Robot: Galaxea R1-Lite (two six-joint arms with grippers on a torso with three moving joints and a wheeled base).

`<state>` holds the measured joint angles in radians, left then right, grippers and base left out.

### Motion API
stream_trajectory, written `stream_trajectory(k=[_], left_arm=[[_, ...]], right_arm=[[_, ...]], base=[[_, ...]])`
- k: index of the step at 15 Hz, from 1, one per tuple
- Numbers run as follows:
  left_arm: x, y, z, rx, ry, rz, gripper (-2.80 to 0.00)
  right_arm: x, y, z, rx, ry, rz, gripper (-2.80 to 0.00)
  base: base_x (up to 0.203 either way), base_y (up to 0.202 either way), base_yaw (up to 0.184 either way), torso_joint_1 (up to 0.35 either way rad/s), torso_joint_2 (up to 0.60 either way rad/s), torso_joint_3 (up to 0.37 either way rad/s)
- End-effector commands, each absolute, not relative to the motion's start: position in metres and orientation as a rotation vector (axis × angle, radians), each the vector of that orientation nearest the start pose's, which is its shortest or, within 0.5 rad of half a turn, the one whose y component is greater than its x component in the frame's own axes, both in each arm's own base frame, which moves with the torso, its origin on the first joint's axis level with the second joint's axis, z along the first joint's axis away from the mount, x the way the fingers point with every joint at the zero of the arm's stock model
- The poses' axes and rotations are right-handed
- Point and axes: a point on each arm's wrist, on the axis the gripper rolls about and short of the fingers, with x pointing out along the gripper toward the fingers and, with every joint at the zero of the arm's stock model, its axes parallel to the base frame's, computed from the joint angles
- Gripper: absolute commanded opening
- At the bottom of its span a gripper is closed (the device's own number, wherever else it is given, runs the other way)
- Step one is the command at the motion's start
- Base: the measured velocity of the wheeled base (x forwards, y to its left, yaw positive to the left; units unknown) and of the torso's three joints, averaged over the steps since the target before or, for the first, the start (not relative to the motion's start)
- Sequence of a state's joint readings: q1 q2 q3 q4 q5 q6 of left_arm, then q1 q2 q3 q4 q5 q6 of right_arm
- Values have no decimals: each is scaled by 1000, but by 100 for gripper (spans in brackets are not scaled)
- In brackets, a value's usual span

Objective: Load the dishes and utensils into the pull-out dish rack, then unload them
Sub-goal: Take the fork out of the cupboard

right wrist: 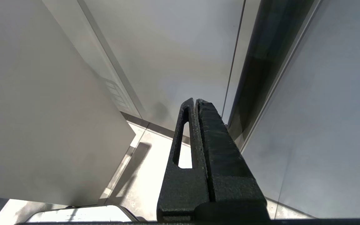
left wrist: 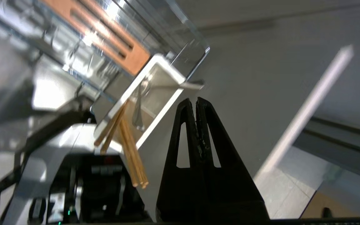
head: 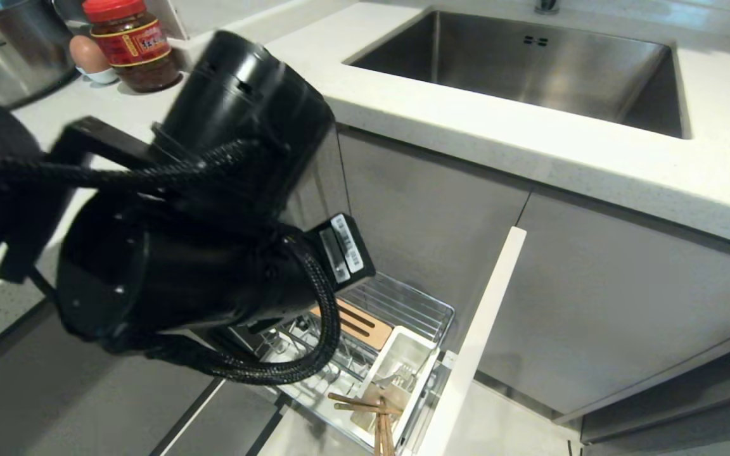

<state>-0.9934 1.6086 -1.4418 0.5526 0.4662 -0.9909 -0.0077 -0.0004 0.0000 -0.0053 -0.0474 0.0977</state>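
Below the white speckled worktop, with its steel sink, grey cabinet fronts are seen, and the pull-out dish rack is drawn out from between them. A red-lidded jar, an egg and a steel pot are kept at the far left of the worktop.

Inside the rack a slotted wooden strip lies across the chrome wires, and the white utensil cup is fixed just beside the narrow white front panel. The wooden chopsticks are leaned in the cup, with their ends sticking out over its rim, and a silver fork is lying inside it.

The left claw is held empty with its fingers pressed together, near the cup but apart from it, on the front panel's side. Much of the rack is hidden in the head view by the left arm.

The right claw is also closed on nothing and is parked beside plain grey panels.

Open floor is left on the near side of the drawn-out rack and beyond its front panel.
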Motion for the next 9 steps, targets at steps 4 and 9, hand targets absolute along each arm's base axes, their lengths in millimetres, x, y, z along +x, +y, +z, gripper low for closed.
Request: stream_trajectory(k=[4, 9], left_arm=[[170, -248, 233, -401, 831, -165, -280], [181, -262, 200, -348, 922, -146, -280]], right_arm=[[-23, -1, 76, 98, -13, -55, -280], [-23, -1, 76, 98, -13, -55, -280]], base=[[0, 0, 0, 0, 0, 0], [0, 0, 0, 0, 0, 0]])
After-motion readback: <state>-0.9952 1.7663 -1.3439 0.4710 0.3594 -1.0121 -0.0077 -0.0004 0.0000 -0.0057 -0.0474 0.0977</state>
